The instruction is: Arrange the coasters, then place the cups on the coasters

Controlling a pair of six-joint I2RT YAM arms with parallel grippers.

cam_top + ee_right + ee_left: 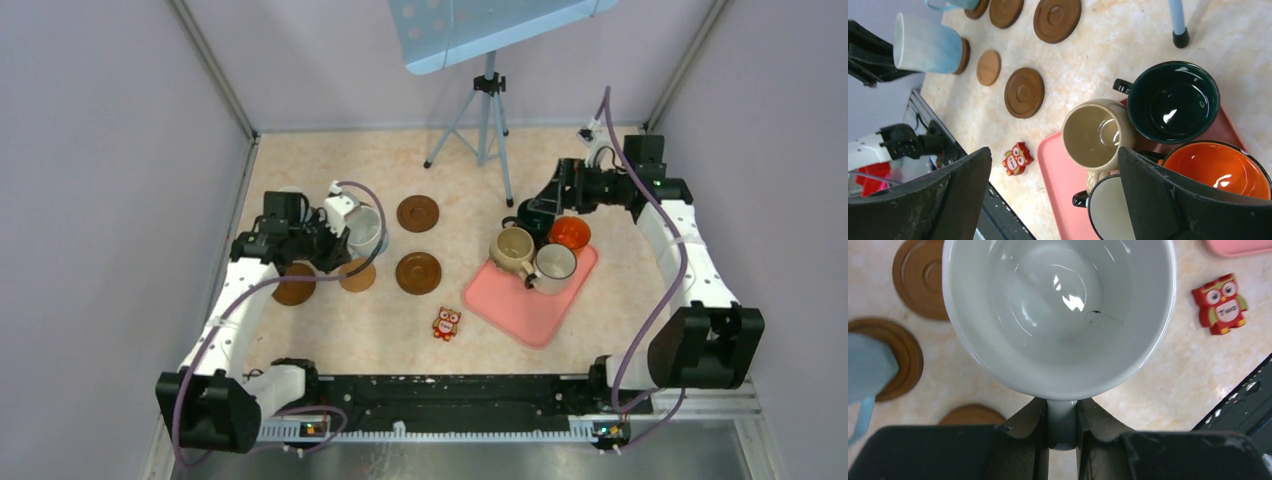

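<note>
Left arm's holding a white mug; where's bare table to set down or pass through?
Bare: strip between the two middle coasters and the pink tray; also the near edge left of the owl. Crowded: mugs on the tray, tan coaster cluster at left.

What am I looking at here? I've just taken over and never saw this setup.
Two robot arms are bolted at the near edge of the table. One picture looks down from above and behind them; the other two come from a camera on each wrist. The left gripper is shut on the handle of a white mug. The right gripper is open and empty, above the pink tray, which holds a beige mug, an orange mug, a dark green mug and a cream mug. A light blue mug sits on a coaster. More brown coasters and a red owl lie on the table.
</note>
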